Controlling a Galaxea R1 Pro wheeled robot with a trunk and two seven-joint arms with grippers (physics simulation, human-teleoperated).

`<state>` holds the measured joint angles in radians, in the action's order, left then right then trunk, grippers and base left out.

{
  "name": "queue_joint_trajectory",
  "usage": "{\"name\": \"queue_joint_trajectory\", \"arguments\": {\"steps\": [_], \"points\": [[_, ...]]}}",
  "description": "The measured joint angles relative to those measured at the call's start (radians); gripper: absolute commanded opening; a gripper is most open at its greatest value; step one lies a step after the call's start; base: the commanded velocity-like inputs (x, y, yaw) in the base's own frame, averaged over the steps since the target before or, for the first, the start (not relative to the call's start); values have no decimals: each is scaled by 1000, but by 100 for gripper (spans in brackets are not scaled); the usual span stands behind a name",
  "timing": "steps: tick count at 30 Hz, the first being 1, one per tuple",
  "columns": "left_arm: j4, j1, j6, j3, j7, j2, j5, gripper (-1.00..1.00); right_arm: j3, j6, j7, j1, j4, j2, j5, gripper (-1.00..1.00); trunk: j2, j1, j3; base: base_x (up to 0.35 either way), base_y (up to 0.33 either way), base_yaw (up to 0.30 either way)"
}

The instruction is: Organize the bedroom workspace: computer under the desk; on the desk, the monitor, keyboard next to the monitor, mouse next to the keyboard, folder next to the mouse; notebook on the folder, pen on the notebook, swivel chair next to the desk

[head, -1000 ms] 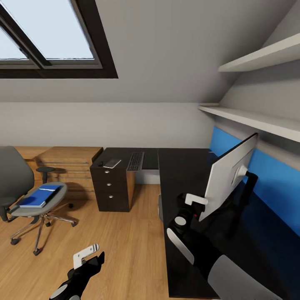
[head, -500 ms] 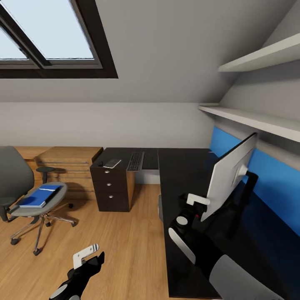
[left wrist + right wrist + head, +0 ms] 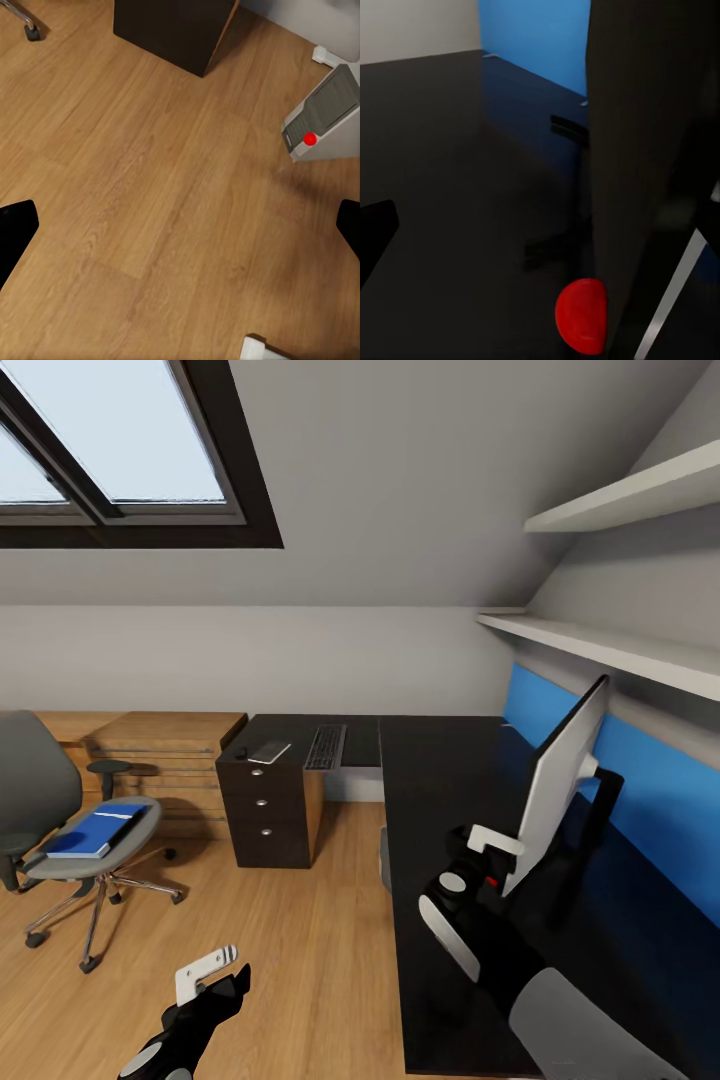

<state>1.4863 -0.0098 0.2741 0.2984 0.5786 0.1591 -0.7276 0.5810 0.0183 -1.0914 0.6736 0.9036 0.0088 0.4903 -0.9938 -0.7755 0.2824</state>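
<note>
Now: monitor [image 3: 553,790] and keyboard [image 3: 325,747] on bench [image 3: 440,780].
Left: folder [image 3: 95,831] on swivel chair [image 3: 60,830].
Right claw [image 3: 497,860]: open, against monitor's edge.
Left claw [image 3: 212,970]: released, idle.

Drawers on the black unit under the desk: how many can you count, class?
3: stacked top, middle and bottom on the drawer unit's front, each with a small knob.

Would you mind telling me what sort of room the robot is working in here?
Likely an attic bedroom used as a home office: a skylight in a sloped ceiling, a black L-shaped desk with a monitor and keyboard, and a swivel chair on wood flooring.
</note>
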Motion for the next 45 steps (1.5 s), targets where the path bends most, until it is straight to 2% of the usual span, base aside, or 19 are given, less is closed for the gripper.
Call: {"name": "queue_joint_trajectory", "arguments": {"steps": [4, 18, 33, 36, 41, 45], "points": [[0, 0, 0, 0, 0, 0, 0, 100, -27, 0, 1, 0, -1, -1, 1, 100, 0, 0, 0, 0, 0, 0], [0, 0, 0, 0, -1, 0, 0, 100, -27, 0, 4, 0, -2, -1, 0, 100, 0, 0, 0, -113, 0, 0], [0, 0, 0, 0, 1, 1, 0, 100, -32, 0, 11, 0, -34, -1, 0, 100, 0, 0, 0, -9, 0, 0], [0, 0, 0, 0, 1, 0, 0, 100, -45, 5, 14, 0, -75, -13, 0, 100, 0, 0, 0, 2, 0, 0], [3, 0, -3, 3, 2, 0, 0, 100, -53, 26, 32, 0, -89, -28, -4, 100, 0, 0, 0, 162, 0, 0], [3, 0, -3, 7, 2, -2, 0, 100, -50, 86, 40, 0, -91, -35, -9, 100, 0, 0, 0, 106, 0, 0]]}}
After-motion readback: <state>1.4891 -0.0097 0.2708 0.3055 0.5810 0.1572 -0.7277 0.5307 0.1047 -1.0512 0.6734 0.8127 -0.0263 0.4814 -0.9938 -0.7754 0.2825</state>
